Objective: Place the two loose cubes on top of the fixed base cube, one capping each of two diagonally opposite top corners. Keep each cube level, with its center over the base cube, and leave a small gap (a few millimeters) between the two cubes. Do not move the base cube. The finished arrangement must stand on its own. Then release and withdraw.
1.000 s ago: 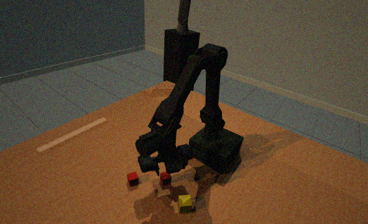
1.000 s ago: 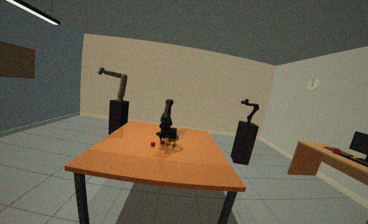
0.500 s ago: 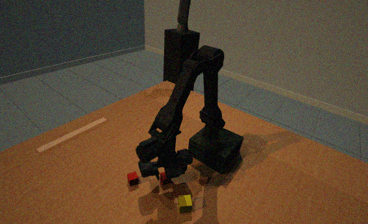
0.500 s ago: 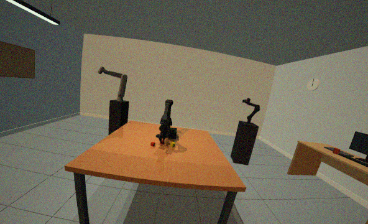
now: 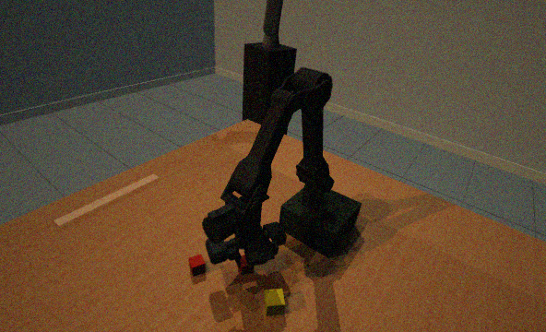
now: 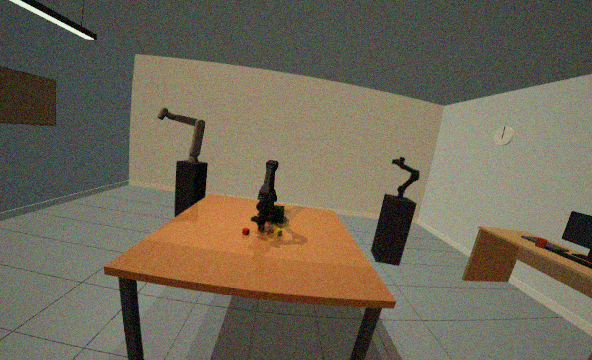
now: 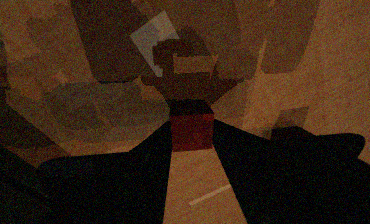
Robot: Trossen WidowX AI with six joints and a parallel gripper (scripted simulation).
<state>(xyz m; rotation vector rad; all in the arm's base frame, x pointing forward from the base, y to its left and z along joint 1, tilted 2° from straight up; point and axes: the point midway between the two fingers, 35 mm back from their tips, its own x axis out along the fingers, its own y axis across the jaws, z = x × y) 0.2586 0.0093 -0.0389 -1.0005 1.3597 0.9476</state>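
Note:
My gripper point(image 5: 244, 267) point(image 6: 262, 229) point(image 7: 189, 124) is down at the table, and its two dark fingers press on both sides of a red cube point(image 5: 243, 263) point(image 7: 192, 131) that rests on the orange table point(image 5: 116, 277) point(image 6: 201, 250). A second red cube point(image 5: 197, 264) point(image 6: 245, 231) lies loose on the table to the left of the gripper, apart from it. The yellow base cube point(image 5: 274, 300) point(image 6: 277, 231) stands in front of the gripper on the right, with nothing on top. In the wrist view only the held cube shows clearly.
The arm's dark base block point(image 5: 321, 221) stands just behind and right of the cubes. A white strip point(image 5: 107, 199) lies on the table at the far left. Other arms on black pedestals point(image 6: 191, 185) point(image 6: 393, 227) stand off the table.

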